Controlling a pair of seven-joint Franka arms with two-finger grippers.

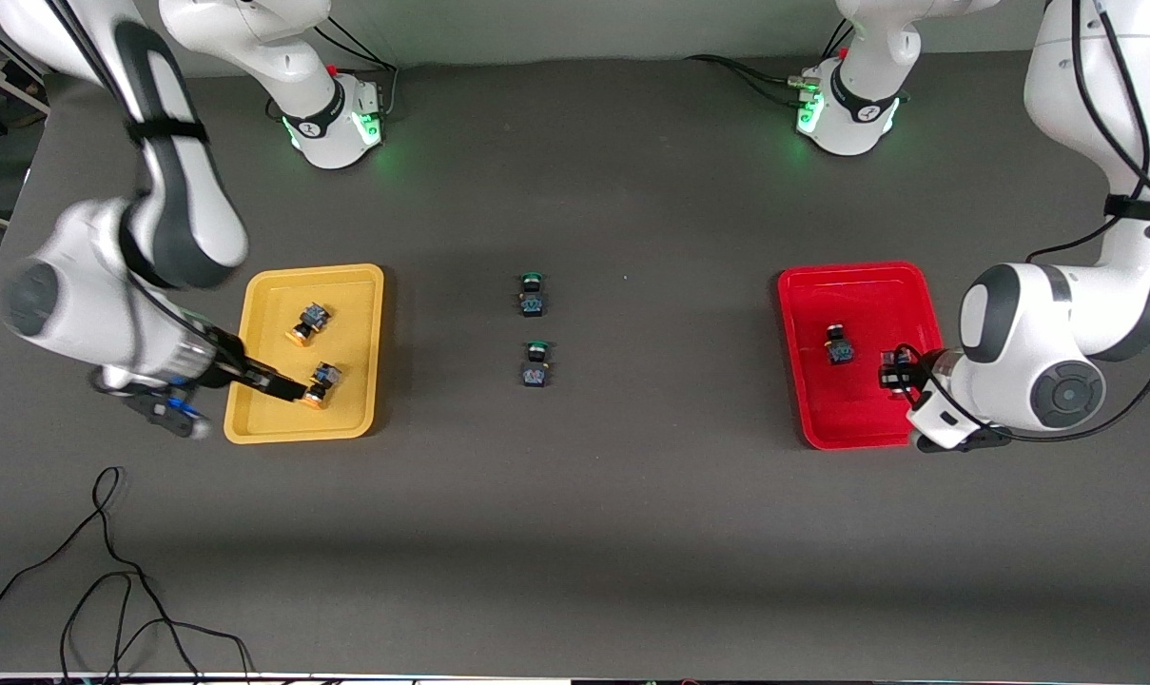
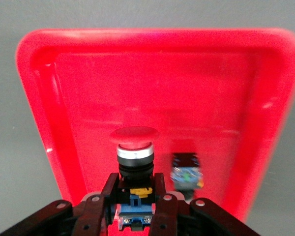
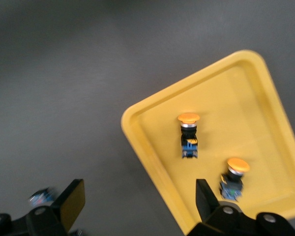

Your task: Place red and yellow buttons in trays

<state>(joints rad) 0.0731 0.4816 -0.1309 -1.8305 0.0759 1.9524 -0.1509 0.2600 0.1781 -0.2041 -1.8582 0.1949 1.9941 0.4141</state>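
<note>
The red tray point(image 1: 860, 285) lies toward the left arm's end of the table. One red button point(image 1: 839, 347) lies in it. My left gripper point(image 1: 896, 369) is shut on the second red button point(image 2: 135, 152) and holds it low over the tray point(image 2: 88, 73), beside the lying button point(image 2: 186, 172). The left gripper point(image 2: 134, 189) clamps the button's dark body. The yellow tray point(image 1: 270, 419) holds two yellow buttons point(image 1: 309, 323) point(image 1: 321, 383). My right gripper point(image 1: 280, 385) is open and empty over that tray's edge. In the right wrist view its fingers point(image 3: 139, 199) are wide apart, with the tray point(image 3: 152, 142) and both buttons point(image 3: 189, 132) point(image 3: 233, 178) in sight.
Two green-capped switches point(image 1: 532, 293) point(image 1: 536, 364) stand on the dark table between the trays. Loose black cables point(image 1: 108, 571) lie near the front camera's edge toward the right arm's end. Both arm bases point(image 1: 332, 124) point(image 1: 846, 114) stand along the table edge farthest from the front camera.
</note>
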